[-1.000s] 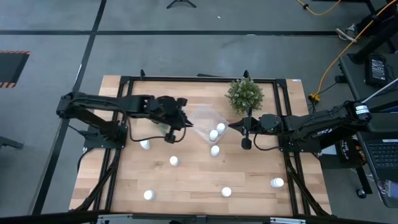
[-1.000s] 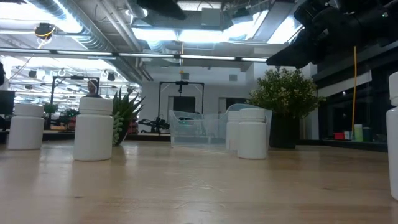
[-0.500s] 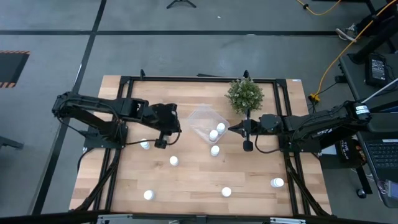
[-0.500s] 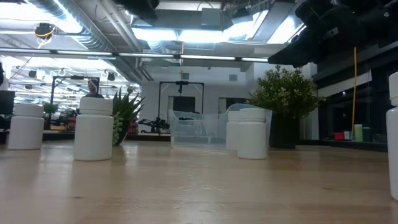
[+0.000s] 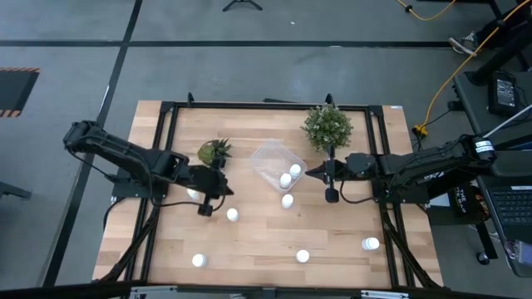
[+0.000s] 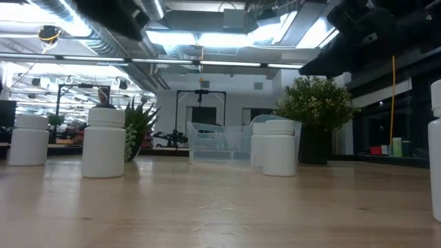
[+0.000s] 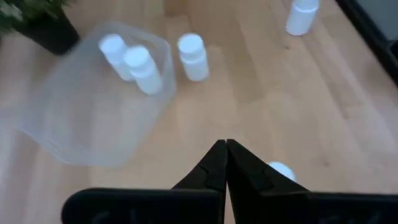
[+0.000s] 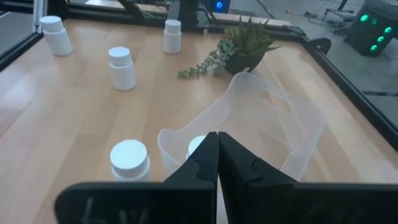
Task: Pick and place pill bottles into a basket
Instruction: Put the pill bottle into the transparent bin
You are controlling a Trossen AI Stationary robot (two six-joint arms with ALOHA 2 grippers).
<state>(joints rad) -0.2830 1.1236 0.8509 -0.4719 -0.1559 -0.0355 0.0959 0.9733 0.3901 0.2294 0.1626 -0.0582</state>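
- pill bottle [image 7: 278, 170] in left wrist view: mostly hidden behind the closed tips of the left gripper [image 7: 226, 144].
- pill bottle [image 8: 198, 146] inside the basket [image 8: 273, 124], right wrist view: partly covered by the shut right gripper [image 8: 217, 135].
- pill bottle [image 6: 435, 160] at low view's right edge: cut off, only a strip shows.
- pill bottle [image 7: 301, 15] in left wrist view: cap cut off by the picture's edge.
- bottle labels: too blurred to read in any view.
- both arms in low view: dark shapes cut off at the top.
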